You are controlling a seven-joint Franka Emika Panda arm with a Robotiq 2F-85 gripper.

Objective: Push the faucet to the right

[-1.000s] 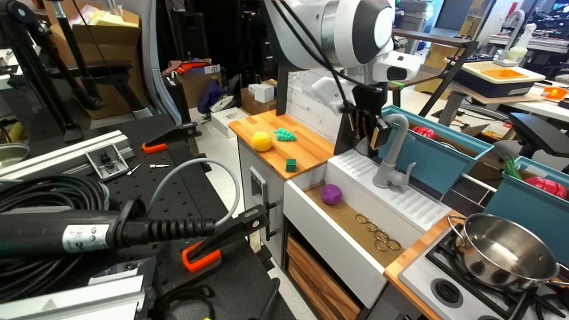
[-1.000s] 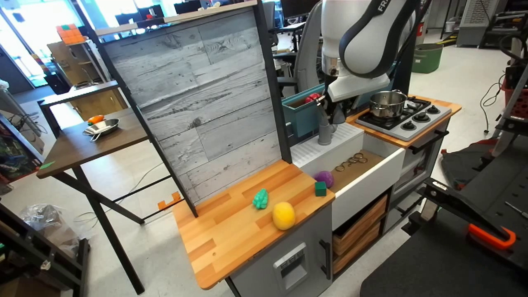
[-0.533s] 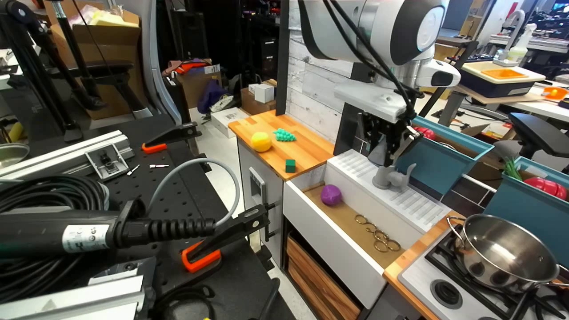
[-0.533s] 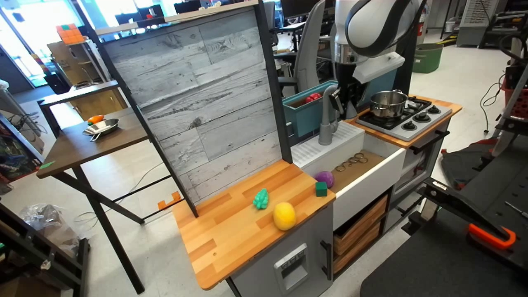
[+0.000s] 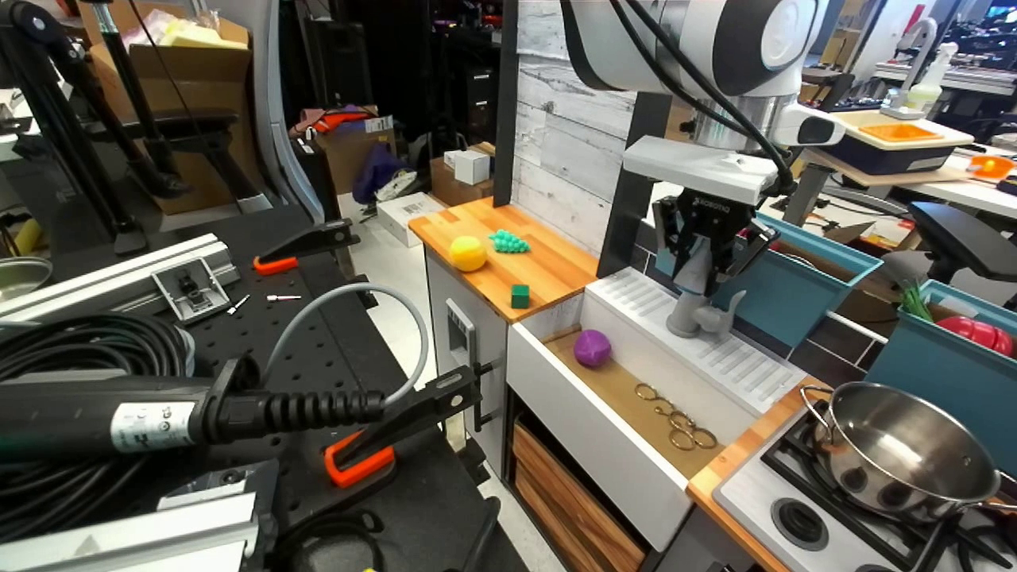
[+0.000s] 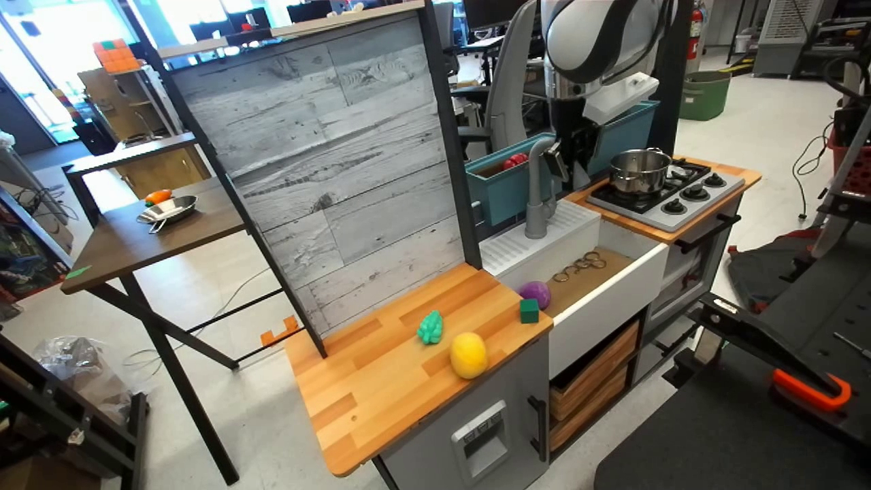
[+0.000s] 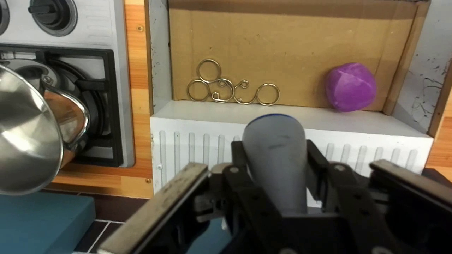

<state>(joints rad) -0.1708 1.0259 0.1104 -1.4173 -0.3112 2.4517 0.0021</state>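
Cardboard boxes (image 5: 214, 91) and a black work table (image 5: 238, 338) belong to the crowded room around a play kitchen (image 6: 517, 381). Over the back part of its sink (image 5: 596, 445), the gripper (image 7: 289, 165) points downward, and its two fingers (image 7: 159, 208) stand partly open. Between these fingers, in the wrist view, is the spout (image 7: 275, 151) of the grey faucet (image 6: 535, 190); whether one of them touches it, I cannot tell. The faucet is upright, its base on the ribbed white ledge (image 7: 190, 151) at the back of the sink, and its lever (image 5: 721, 318) is on the side toward the stove (image 5: 751, 488). Behind the faucet there is a blue-green bin (image 6: 500, 199), with red things (image 6: 515, 161) inside. In the sink lie a purple ball (image 7: 350, 87) and some gold-coloured wire rings (image 7: 233, 91); the rings are nearer to the stove, and the ball is well apart from them. More outward, on the stove, stands a shiny steel pot (image 5: 914, 445). The wooden counter (image 6: 367, 381) at the other end carries a yellow ball (image 6: 469, 355), a bumpy green toy (image 6: 430, 327) and a dark green cube (image 6: 529, 311), each apart from the others; the cube is just beside the sink. Along the back edge stands a grey panel (image 6: 326, 156) with wood pattern.
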